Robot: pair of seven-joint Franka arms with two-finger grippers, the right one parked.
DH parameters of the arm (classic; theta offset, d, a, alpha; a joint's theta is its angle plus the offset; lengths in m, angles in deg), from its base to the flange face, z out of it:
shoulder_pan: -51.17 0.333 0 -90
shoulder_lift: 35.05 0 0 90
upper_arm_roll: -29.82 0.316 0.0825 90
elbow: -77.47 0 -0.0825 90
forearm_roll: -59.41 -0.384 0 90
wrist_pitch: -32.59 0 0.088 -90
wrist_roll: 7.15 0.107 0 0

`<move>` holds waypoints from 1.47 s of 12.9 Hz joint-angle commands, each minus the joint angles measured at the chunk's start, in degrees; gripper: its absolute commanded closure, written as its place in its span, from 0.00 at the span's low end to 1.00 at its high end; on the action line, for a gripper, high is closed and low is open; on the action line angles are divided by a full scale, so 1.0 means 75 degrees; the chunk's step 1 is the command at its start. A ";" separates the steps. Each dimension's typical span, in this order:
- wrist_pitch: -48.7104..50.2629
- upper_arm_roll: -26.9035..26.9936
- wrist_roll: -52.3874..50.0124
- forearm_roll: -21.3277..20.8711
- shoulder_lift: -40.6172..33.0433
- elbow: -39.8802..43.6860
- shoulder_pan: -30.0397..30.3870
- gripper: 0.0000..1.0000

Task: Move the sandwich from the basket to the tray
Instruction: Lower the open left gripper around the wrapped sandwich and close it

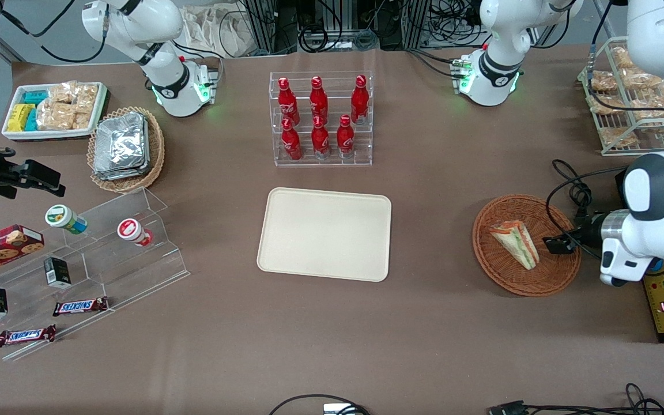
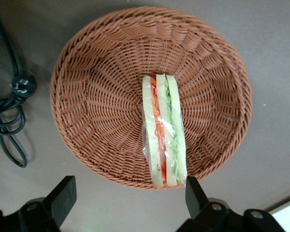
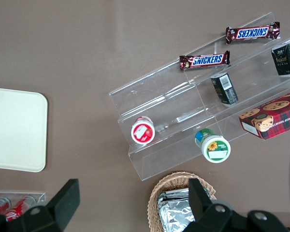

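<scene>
Front view. The left arm's gripper (image 1: 558, 244) hangs over the rim of the basket (image 1: 499, 268) at the working arm's end of the table. The sandwich (image 1: 516, 242) lies in the basket just beside the gripper, toward the tray (image 1: 325, 233). The tray lies flat on the table (image 1: 424, 334), well apart from the gripper, toward the parked arm's end. A clear rack of red bottles (image 1: 320, 118) stands farther from the camera than the tray.

Left wrist view. The gripper (image 2: 128, 198) is spread wide, its two dark fingers (image 2: 63, 198) apart and holding nothing. The basket (image 2: 87, 96) lies below it, and the sandwich (image 2: 163, 130) rests on edge inside, its wrapped end close to one fingertip; whether they touch cannot be told. A coiled black cable (image 2: 9, 121) lies on the table (image 2: 29, 43) beside the basket.

Right wrist view. A stepped clear display (image 3: 193, 121) carries two Snickers bars (image 3: 204, 60), small jars (image 3: 143, 131) and a cookie box (image 3: 273, 116).
</scene>
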 commanded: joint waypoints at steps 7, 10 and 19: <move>-0.0967 -0.0043 -0.0505 0.0356 0.1052 0.0029 -0.0051 0.00; -0.1096 -0.0043 -0.0505 0.0473 0.1217 0.0029 -0.0063 0.00; -0.1108 -0.0066 -0.0505 0.0860 0.1732 -0.0052 -0.0075 0.00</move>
